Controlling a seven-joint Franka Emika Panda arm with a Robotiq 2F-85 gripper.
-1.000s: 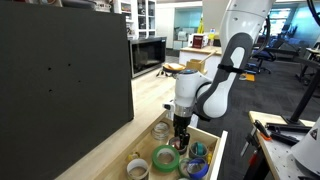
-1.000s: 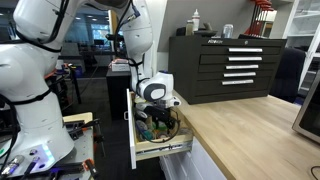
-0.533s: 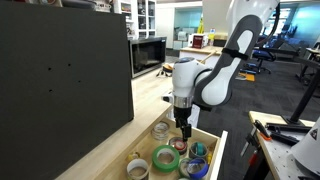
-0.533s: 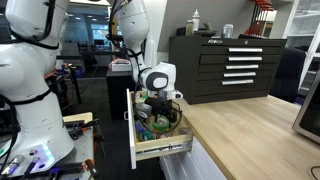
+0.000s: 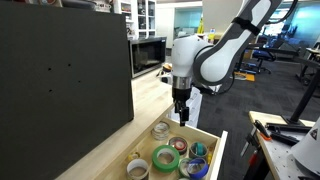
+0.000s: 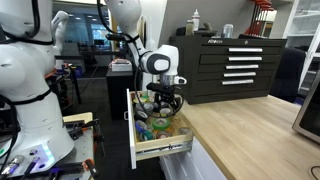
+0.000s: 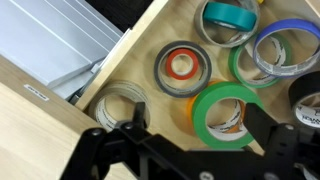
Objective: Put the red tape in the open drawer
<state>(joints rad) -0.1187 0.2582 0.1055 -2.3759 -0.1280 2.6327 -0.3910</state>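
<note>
Hand (image 5: 181, 114) spread wide, empty, above drawer (image 7: 140, 55). Red tape (image 7: 180, 67) lies flat inside, beside green roll (image 7: 225, 110), among other rolls.

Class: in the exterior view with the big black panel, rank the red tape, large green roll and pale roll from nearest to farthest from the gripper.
1. red tape, directly beneath the gripper, in the middle of the open drawer.
2. large green roll, beside the red tape, closer to the camera.
3. pale roll, by the drawer's left side.
</note>
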